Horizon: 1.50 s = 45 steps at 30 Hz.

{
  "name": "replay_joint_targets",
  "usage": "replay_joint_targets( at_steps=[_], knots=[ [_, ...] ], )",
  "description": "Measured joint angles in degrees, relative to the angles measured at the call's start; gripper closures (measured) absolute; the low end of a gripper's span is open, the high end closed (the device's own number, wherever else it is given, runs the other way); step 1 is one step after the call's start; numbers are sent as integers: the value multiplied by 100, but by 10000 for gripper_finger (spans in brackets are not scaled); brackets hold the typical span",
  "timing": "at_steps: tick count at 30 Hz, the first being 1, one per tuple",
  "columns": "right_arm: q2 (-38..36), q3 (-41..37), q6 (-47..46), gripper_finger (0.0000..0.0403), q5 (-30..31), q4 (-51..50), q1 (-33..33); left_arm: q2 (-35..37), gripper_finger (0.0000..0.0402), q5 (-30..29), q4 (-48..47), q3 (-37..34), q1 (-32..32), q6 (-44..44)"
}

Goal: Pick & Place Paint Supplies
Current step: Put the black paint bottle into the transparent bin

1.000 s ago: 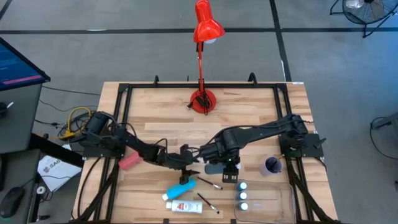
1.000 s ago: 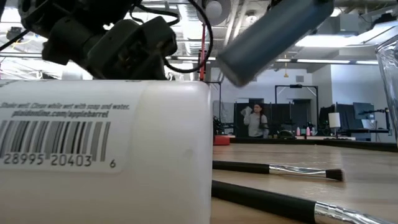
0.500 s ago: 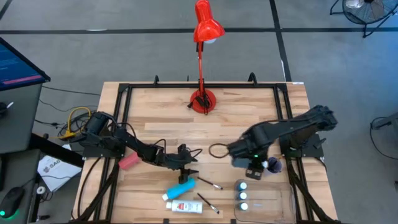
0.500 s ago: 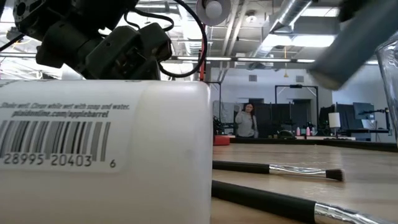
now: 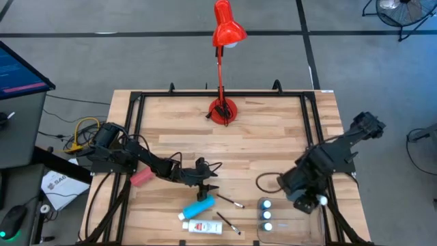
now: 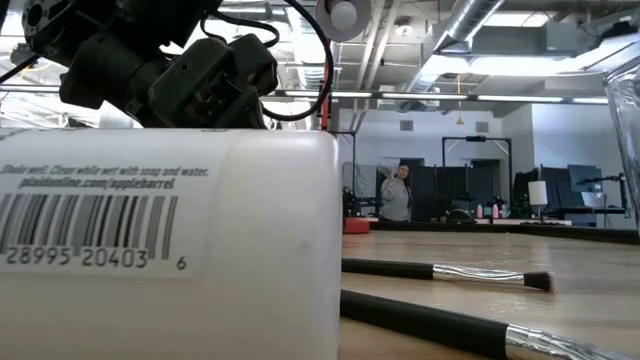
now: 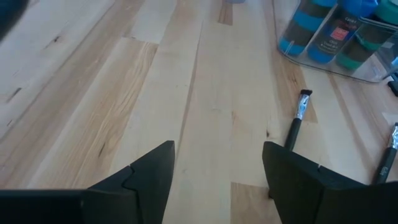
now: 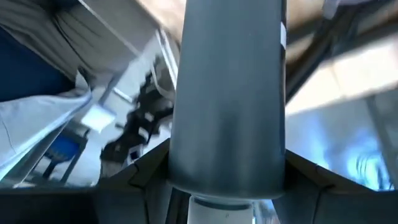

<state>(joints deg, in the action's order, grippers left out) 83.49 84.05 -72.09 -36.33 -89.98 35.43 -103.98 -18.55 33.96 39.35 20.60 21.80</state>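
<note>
Carrying grey tube [image 8: 229, 99] clamped in right gripper [image 5: 308, 199] at lower right, apparently heading over tray [image 5: 311, 222] to drop it by bottles [image 5: 265, 214]; left gripper [image 7: 217, 168] hovering apart, empty, lower centre near brush [image 7: 296, 122].

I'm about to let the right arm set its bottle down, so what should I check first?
1. Grip: right gripper has its fingers on both sides of the grey bottle: ok.
2. Bottle over the clear tray: cannot tell, the arm covers that corner.
3. Room in the tray: three white-capped bottles stand along one side and the rest is bare: ok.
4. Left gripper open, with only bare wood between its fingers: ok.
5. Blue tube and brushes lie apart from the right arm: ok.
</note>
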Motion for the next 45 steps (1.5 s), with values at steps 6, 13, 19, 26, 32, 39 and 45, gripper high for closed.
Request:
replay_joint_targets(
  at_steps=[6,13,19,26,32,39,45],
  knots=[
    [155,0,-772,199,-863,13,357,0,182,2,4,0,0,0],
    [385,7,-1038,199,-1256,170,287,0,184,7,2,0,97,-7],
    [883,7,-524,199,-1788,259,281,0,186,7,2,0,225,-35],
    [1518,7,572,199,-2042,192,288,0,187,6,2,0,307,-42],
    [1917,7,1354,199,-1982,17,379,0,186,-15,1,0,319,-40],
    [2320,4,1879,199,-1966,1,507,0,188,-27,9,0,319,-37],
    [2340,-60,1917,199,-1825,1,481,0,187,-44,46,0,318,-37]
  ],
)
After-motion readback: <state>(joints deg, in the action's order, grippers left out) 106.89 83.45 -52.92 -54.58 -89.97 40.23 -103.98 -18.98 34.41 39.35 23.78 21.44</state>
